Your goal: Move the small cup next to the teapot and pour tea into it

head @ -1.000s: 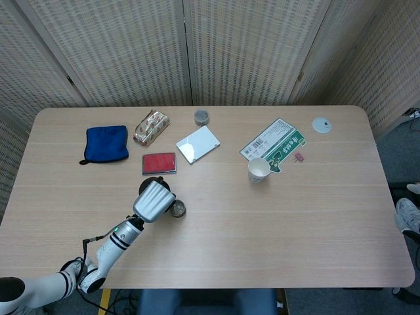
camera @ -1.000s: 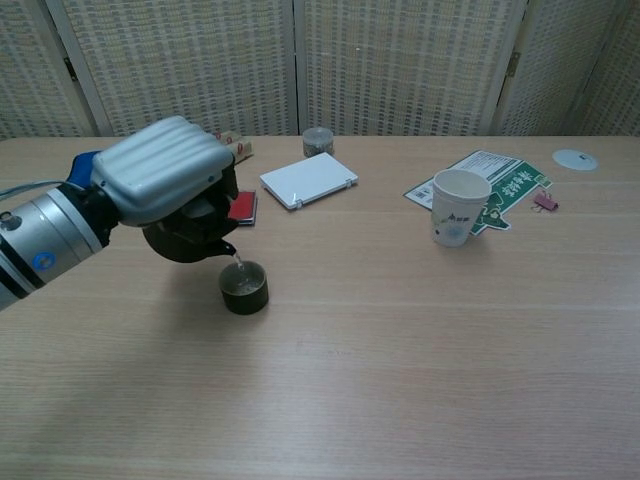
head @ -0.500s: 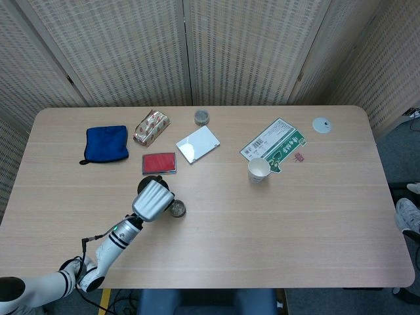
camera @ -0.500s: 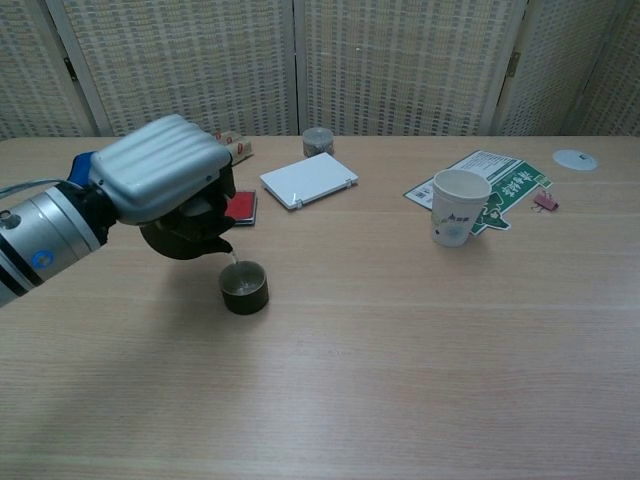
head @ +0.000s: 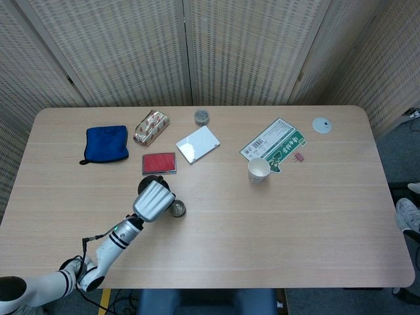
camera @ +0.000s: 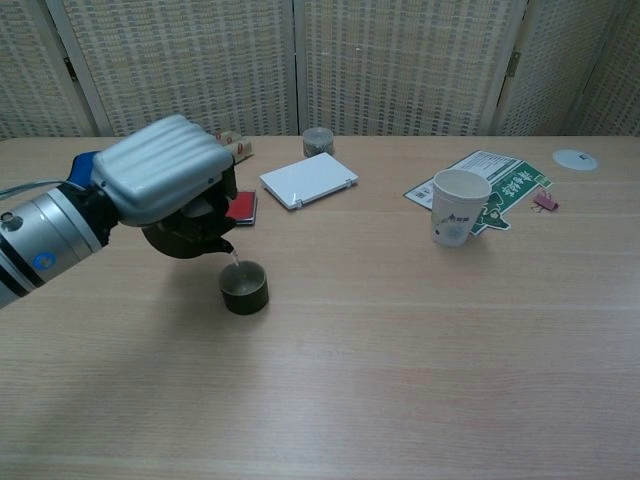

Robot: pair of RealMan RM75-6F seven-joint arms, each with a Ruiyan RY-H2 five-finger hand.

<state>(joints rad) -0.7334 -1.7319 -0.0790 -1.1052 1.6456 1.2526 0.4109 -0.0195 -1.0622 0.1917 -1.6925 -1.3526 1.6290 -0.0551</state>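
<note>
My left hand (camera: pixel 160 178) (head: pixel 153 199) grips a dark teapot (camera: pixel 185 232), holding it tilted above the table with the spout down. A thin stream of tea falls from the spout into the small dark cup (camera: pixel 244 287) (head: pixel 177 209), which stands on the wood just right of the pot. Most of the teapot is hidden under the hand's grey back; in the head view only its dark edge (head: pixel 150 182) shows. My right hand is in neither view.
A white paper cup (camera: pixel 457 207) stands beside a green leaflet (camera: pixel 492 182). Behind the teapot lie a red case (head: pixel 159 163), a white box (camera: pixel 308 179), a small tin (camera: pixel 318 141), a snack packet (head: pixel 151 126) and a blue cloth (head: pixel 106 144). A white disc (head: pixel 321 125) lies far right.
The teapot and left hand stay almost still over the small cup, with only a slight shift in tilt. The stream of tea keeps running.
</note>
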